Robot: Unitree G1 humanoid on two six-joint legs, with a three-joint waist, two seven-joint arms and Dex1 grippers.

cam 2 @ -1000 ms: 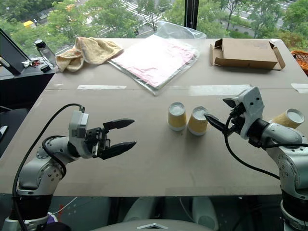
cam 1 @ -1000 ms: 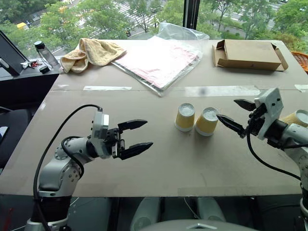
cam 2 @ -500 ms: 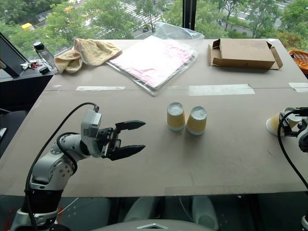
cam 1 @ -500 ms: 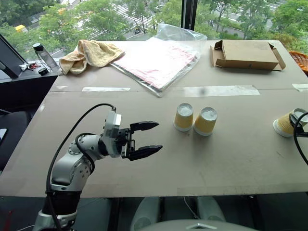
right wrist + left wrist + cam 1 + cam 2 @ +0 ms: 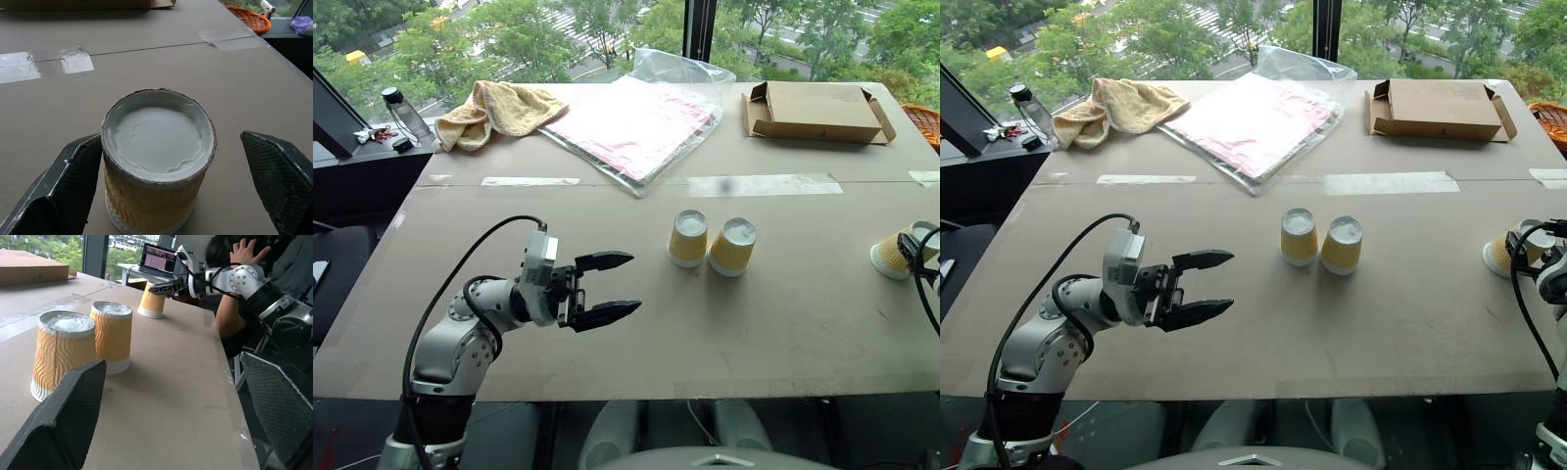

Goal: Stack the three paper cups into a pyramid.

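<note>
Standing upside down | three paper cups [image 5: 689, 238] | ribbed mustard sides, white bases

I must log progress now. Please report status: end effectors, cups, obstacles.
Left end effector open, empty. Right end effector open around third cup, not closed. Two base cups upside down, side by side. Nothing between.
</note>
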